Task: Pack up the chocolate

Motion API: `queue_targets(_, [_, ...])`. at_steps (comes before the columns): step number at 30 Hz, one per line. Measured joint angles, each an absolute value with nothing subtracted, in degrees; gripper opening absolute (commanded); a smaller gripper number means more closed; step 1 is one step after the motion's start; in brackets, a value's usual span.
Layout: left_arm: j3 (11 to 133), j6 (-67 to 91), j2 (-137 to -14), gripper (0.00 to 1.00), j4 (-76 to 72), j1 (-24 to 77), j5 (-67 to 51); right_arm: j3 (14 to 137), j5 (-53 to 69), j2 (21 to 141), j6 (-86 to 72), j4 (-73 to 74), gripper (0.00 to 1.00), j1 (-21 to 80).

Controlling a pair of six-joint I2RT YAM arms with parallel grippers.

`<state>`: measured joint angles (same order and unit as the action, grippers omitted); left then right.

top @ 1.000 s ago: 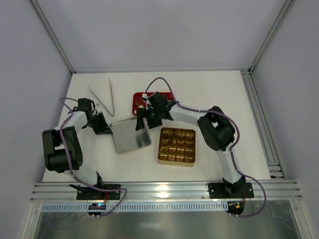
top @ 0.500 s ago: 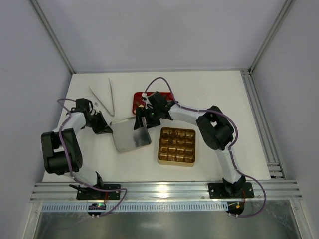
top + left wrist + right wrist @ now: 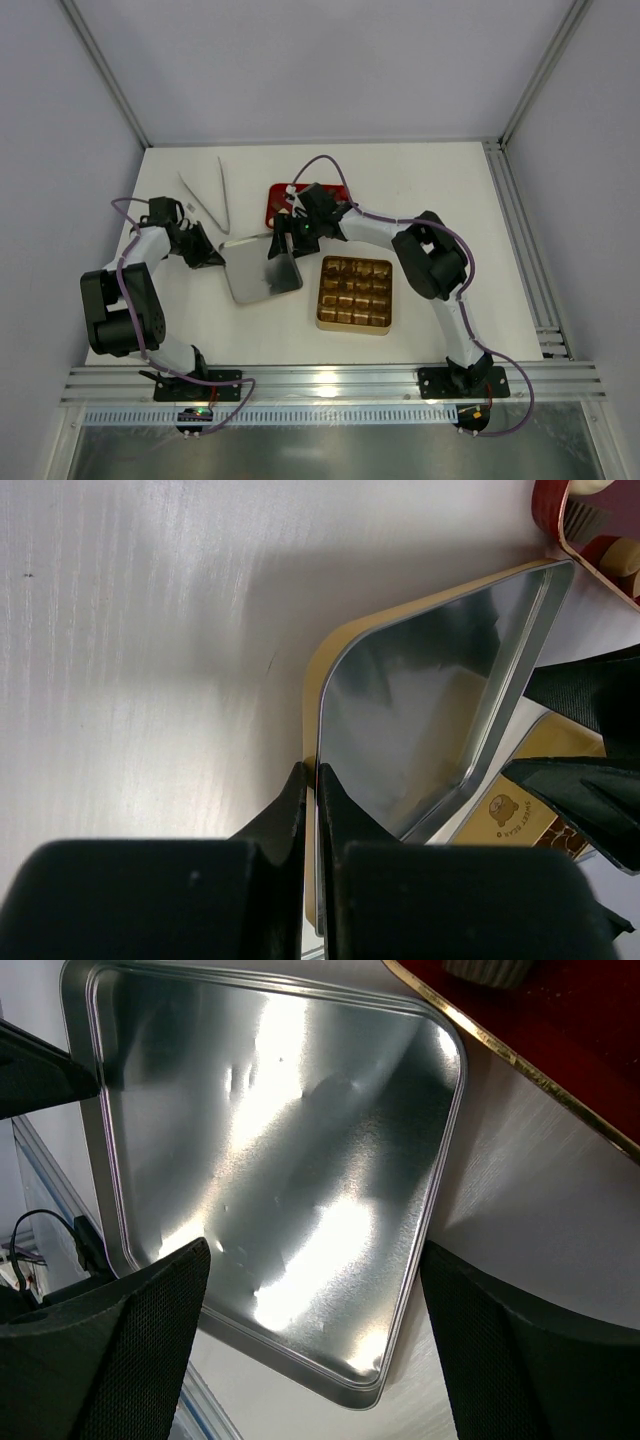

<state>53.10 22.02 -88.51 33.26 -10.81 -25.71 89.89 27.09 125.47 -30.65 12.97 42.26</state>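
Note:
The cells of the square gold tin (image 3: 322,322) are empty. A cream piece (image 3: 625,555) lies in the red tray (image 3: 553,510), and a dark ridged one shows in the right wrist view (image 3: 490,970). The silver tin lid (image 3: 262,272) lies inner side up, left of the tin. My left gripper (image 3: 214,260) is shut on the lid's left rim (image 3: 322,780). My right gripper (image 3: 284,245) is open and empty just above the lid's right corner (image 3: 400,1290), its fingers (image 3: 150,1330) astride that corner.
The red tray (image 3: 338,191) sits behind the lid, partly under my right arm. Metal tweezers (image 3: 212,196) lie at the back left. The gold tin's edge with a bear label (image 3: 505,810) lies right of the lid. Walls enclose the table.
My left gripper has lifted the lid's left rim slightly. My right gripper has shifted a little toward the back over the lid's right corner.

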Motion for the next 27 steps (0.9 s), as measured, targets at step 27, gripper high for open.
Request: queue_targets(27, [54.0,21.8,-90.0,0.0,36.9,-11.0,-21.8,88.0,30.6,126.1,-34.3,10.4,0.71,41.8])
